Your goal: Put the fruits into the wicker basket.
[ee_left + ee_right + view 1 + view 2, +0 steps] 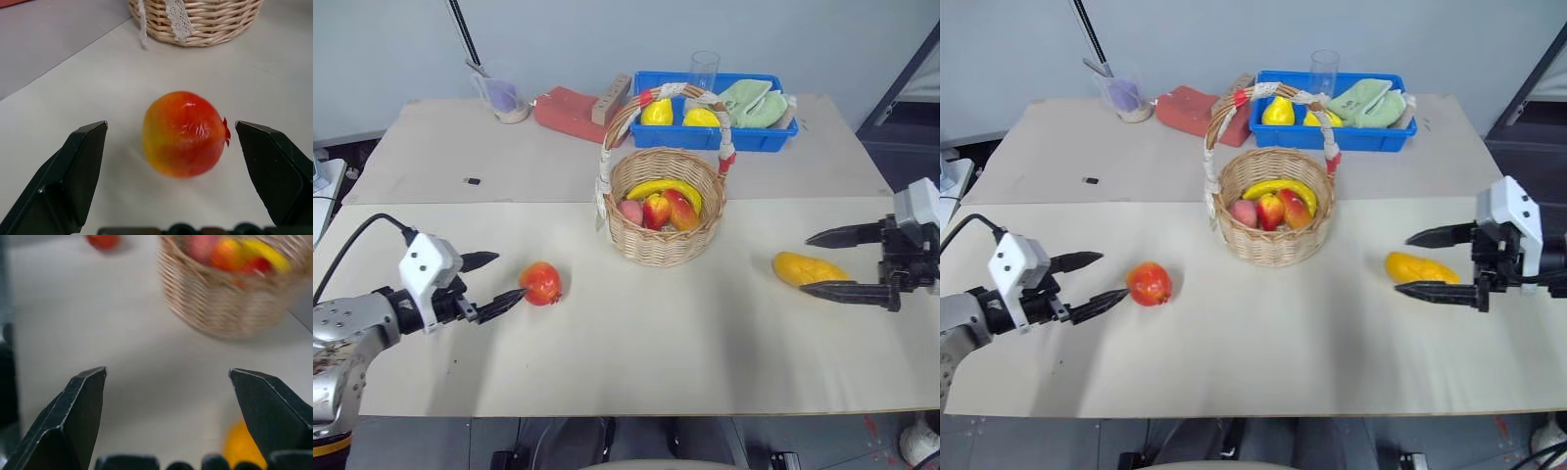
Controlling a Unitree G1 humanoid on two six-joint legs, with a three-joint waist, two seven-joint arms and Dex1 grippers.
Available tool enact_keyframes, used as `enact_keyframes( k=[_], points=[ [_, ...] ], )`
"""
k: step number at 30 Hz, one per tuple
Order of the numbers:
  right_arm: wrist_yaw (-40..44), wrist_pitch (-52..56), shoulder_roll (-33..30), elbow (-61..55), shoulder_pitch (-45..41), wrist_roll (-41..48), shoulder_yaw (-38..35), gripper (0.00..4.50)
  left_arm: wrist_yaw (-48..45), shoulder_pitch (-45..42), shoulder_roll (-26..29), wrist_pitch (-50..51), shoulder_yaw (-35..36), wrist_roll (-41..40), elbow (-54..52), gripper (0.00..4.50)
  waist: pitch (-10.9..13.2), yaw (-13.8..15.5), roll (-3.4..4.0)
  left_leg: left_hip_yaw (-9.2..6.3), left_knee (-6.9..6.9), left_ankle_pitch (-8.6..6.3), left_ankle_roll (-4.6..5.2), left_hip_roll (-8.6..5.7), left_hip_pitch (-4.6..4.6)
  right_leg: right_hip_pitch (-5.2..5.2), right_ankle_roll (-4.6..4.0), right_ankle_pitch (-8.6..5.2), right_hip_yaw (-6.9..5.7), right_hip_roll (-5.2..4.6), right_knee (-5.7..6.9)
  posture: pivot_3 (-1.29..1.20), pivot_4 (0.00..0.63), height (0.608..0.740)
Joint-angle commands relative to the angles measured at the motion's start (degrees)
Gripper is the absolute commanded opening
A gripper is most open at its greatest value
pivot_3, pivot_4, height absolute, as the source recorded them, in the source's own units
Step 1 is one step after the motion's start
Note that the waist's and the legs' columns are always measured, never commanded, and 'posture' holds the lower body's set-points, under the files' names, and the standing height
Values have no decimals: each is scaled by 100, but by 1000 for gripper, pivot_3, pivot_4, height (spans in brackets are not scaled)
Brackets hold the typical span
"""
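The red fruit [541, 283] with yellowish patches lies on the table left of the wicker basket [661, 245]. My left gripper [506, 277] is open just left of it, its fingertips level with the fruit's near side; in the left wrist view the red fruit [185, 133] sits between the spread fingers, untouched. The yellow-orange oval fruit [808, 268] lies right of the basket. My right gripper [1404, 262] is open, with its fingertips well above the table and this fruit not between them. The basket holds a banana and several reddish fruits under its tall banded handle [658, 95].
A blue tray [705, 137] at the back holds two yellow pears, a green cloth and a glass. A red block [566, 112], a power strip and a plastic cup [504, 96] stand at the back left. A small black item [472, 181] lies on the left.
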Motion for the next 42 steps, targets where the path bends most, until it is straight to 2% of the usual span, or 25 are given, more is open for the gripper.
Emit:
enact_keyframes(
  k=[1, 9, 15, 19, 21, 25, 28, 30, 32, 38, 42],
  points=[
    [-233, 340, 33, -734, -265, 467, 16, 4430, 250, -347, -241, -251, -436, 289, 341, 4500, 0, 10, -1, 0, 2, 0, 0, 0, 0, 2, 1, 2, 0, 1, -3, 0, 150, 740],
    [-438, 643, 96, -1021, -919, 746, 370, 4430, 370, -726, -580, -445, -1086, 641, 895, 4500, 2, 14, -8, 2, 11, -6, 12, -9, -5, -1, 11, 8, 1, -2, -9, 0, 150, 740],
    [-497, 733, 117, -1061, -1140, 808, 516, 4430, 424, -803, -755, -615, -1222, 758, 1095, 4500, 2, 17, -8, 4, 11, -9, 15, -9, -8, -4, 11, 8, 0, -4, -10, 0, 150, 740],
    [-536, 751, 136, -1058, -1218, 804, 550, 4500, 441, -833, -812, -749, -1207, 803, 1184, 3461, 2, 15, -8, 4, 11, -9, 15, -11, -8, -5, 12, 8, 0, -6, -9, 0, 150, 740],
    [-566, 765, 145, -1071, -1240, 803, 548, 4500, 404, -834, -822, -805, -1164, 753, 1168, 3411, 2, 15, -8, 5, 11, -9, 15, -11, -8, -5, 12, 9, 0, -6, -9, 0, 150, 740],
    [-611, 839, 62, -1118, -1226, 844, 404, 4500, 210, -1027, -835, -513, -1179, 224, 385, 3409, 2, 15, -9, 5, 12, -9, 15, -11, -9, -6, 12, 9, 0, -6, -9, 0, 150, 740],
    [-681, 941, 0, -1140, -1259, 933, 275, 4500, 271, -1608, -929, -280, -1438, 73, -60, 3409, 2, 68, -9, 5, 20, -8, 14, -12, -15, -6, 17, 12, -2, -7, -8, 0, 150, 740],
    [-814, 1051, 0, -1202, -1309, 1057, 154, 4500, 404, -2461, -1238, -225, -1873, 196, -139, 3409, 3, 147, -8, 5, 28, -7, 14, -15, -17, -2, 22, 16, -3, -8, -8, 0, 150, 740],
    [-942, 1128, 22, -1258, -1291, 1150, 59, 4500, 581, -3142, -1597, -538, -2398, 743, 158, 3409, 2, 196, -13, 5, 37, -3, 9, -22, -27, 3, 30, 34, -11, -12, -19, 0, 150, 740],
    [-1144, 1180, 11, -1414, -955, 1187, -217, 4500, 1042, -4255, -2752, -1367, -3296, 1676, 1536, 3409, 1, 147, -19, 40, 39, -1, 11, -26, -20, 11, 46, 50, 14, -17, -45, 0, 150, 740],
    [-1323, 1258, 28, -1543, -825, 1306, -408, 4500, 1418, -4582, -3085, -1919, -3434, 2228, 2226, 3409, 3, 134, -22, 49, 38, 3, 5, -23, -28, -6, 46, 50, 22, -14, -44, 0, 150, 740]
  ],
)
